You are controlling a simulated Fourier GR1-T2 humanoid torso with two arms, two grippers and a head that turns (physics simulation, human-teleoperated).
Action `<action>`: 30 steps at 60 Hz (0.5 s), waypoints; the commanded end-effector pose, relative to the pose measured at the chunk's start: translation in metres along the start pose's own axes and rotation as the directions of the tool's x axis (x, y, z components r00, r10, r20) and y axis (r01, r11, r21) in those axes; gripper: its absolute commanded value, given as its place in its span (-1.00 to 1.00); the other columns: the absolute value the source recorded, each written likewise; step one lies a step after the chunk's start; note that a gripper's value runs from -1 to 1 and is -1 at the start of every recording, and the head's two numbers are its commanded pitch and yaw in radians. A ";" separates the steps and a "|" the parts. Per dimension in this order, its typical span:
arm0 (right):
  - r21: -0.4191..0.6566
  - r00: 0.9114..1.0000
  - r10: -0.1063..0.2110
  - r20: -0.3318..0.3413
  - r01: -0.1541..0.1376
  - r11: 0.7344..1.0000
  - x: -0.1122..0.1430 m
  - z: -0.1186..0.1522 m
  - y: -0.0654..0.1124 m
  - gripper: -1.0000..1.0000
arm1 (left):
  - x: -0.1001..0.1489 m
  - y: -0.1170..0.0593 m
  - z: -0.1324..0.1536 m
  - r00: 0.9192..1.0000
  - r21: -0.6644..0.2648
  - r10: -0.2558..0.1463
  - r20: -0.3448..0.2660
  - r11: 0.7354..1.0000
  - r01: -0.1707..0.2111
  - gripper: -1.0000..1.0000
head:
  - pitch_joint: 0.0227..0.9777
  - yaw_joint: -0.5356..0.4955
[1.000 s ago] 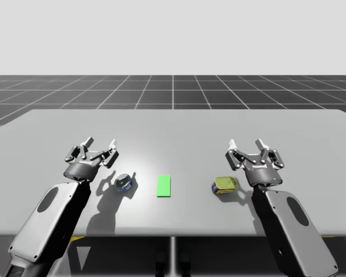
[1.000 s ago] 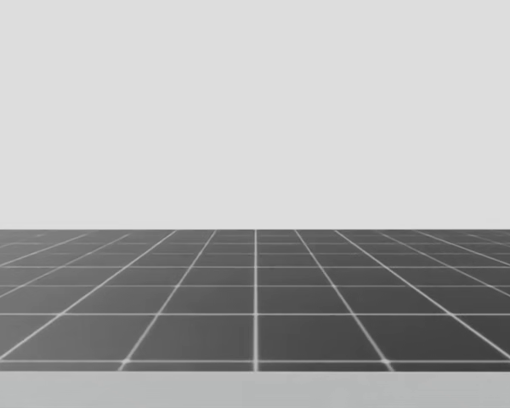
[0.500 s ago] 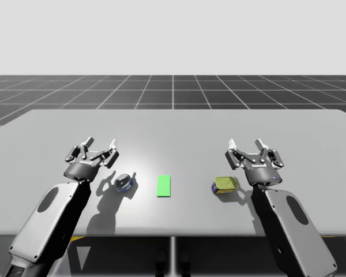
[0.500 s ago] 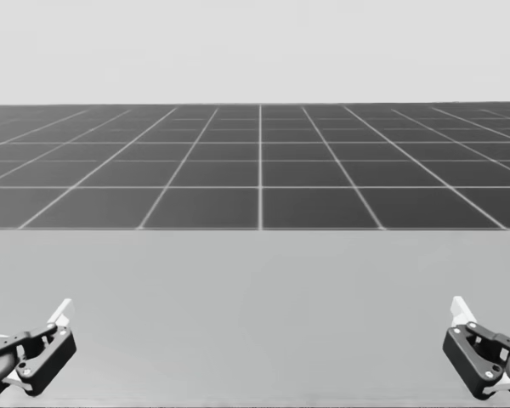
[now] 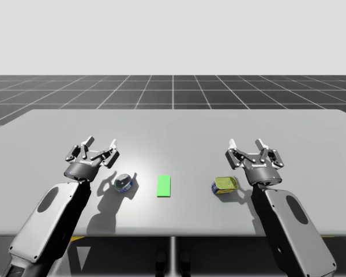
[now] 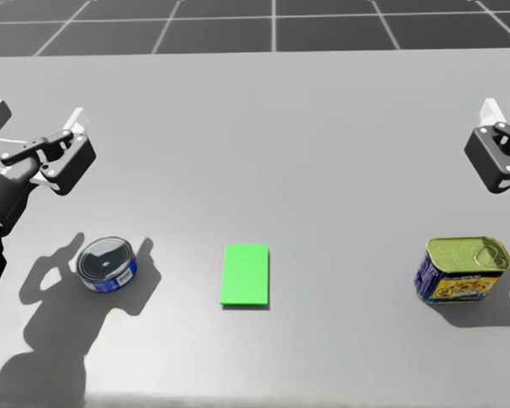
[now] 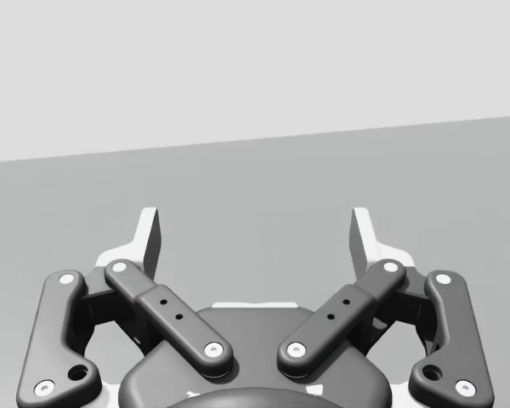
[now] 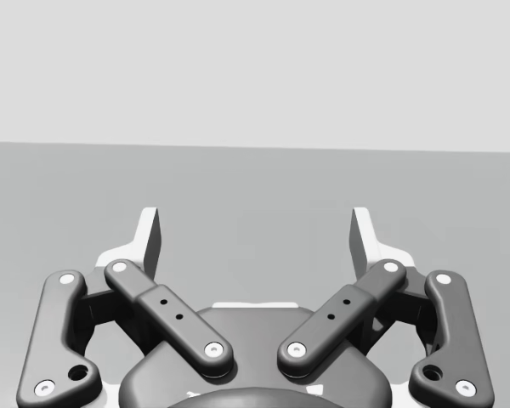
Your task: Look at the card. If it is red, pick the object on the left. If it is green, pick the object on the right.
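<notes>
Closest to the near edge of the surface (image 5: 173,124), our two arms enter, the left arm (image 5: 49,222) toward the left edge and the right arm (image 5: 291,228) toward the right edge.

Just beyond them three things lie in a row parallel to the near edge. A flat green card (image 6: 245,274) lies at the middle. On its left-edge side stands a low round blue can (image 6: 107,263) with a silver top. On its right-edge side, well apart from the card, stands a squarish blue-and-yellow can (image 6: 461,269) with a greenish-gold lid and a pull tab. With the card green, we note that this squarish can is the thing on the right.

A little farther in, the left claw (image 5: 101,142) hangs above the surface, beyond the round can and toward the left edge, touching nothing. Its fingers (image 7: 149,234) are spread wide with only bare surface between them. The right claw (image 5: 245,142) hangs beyond the squarish can and slightly toward the right edge, apart from it. Its fingers (image 8: 363,234) are likewise spread wide and pinch nothing. Both claws cast shadows beside the cans.

Past the far edge lies a dark gridded floor (image 5: 173,89).
</notes>
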 end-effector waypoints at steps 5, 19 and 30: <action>-0.004 1.000 -0.001 0.006 0.001 1.000 0.001 0.000 -0.001 -1.00 | 0.001 -0.001 0.000 1.000 -0.005 0.000 0.008 1.000 0.000 -1.00 | 0.81 0.14; -0.007 1.000 0.001 0.009 -0.001 1.000 0.001 0.000 -0.003 -1.00 | 0.002 -0.001 0.001 1.000 -0.005 0.002 0.013 1.000 -0.002 -1.00 | 0.86 0.15; -0.007 1.000 -0.001 0.010 0.001 1.000 0.002 0.000 -0.004 -1.00 | 0.003 -0.001 0.001 1.000 -0.005 0.002 0.014 1.000 -0.002 -1.00 | 0.86 0.15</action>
